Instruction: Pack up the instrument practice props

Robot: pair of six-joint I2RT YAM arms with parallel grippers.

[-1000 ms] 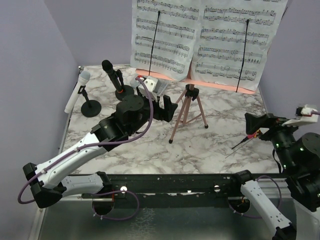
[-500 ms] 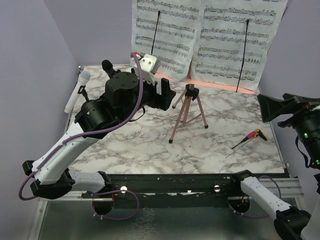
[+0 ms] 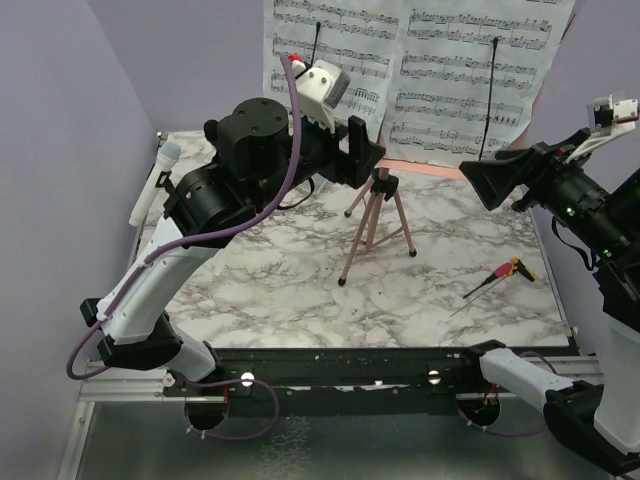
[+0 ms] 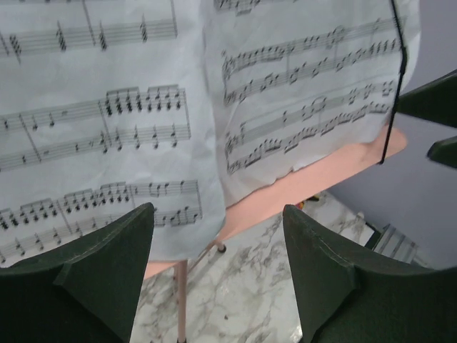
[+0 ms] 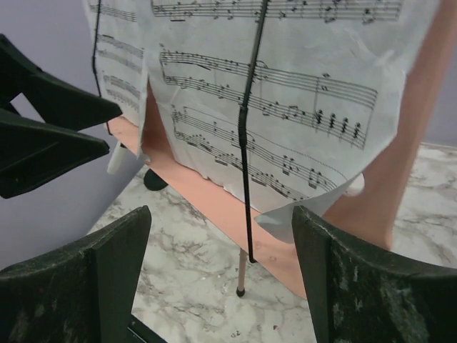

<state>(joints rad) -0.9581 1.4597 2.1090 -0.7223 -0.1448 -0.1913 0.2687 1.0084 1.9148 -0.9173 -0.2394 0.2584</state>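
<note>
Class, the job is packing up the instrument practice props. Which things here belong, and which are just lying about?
Belong: sheet-music pages, pink board, tripod legs, white microphone.
Lying about: thin tool with red-and-yellow end.

Both arms reach up and forward — left gripper (image 3: 362, 150) and right gripper (image 3: 492, 182) angle inward toward each other, jaws spread wide apart.

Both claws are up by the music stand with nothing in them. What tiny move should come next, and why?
Probably ease the left gripper forward onto the lower edge of the nearest sheet-music page. Its jaws stand open and empty, and the page hangs right ahead on the pink board.
</note>
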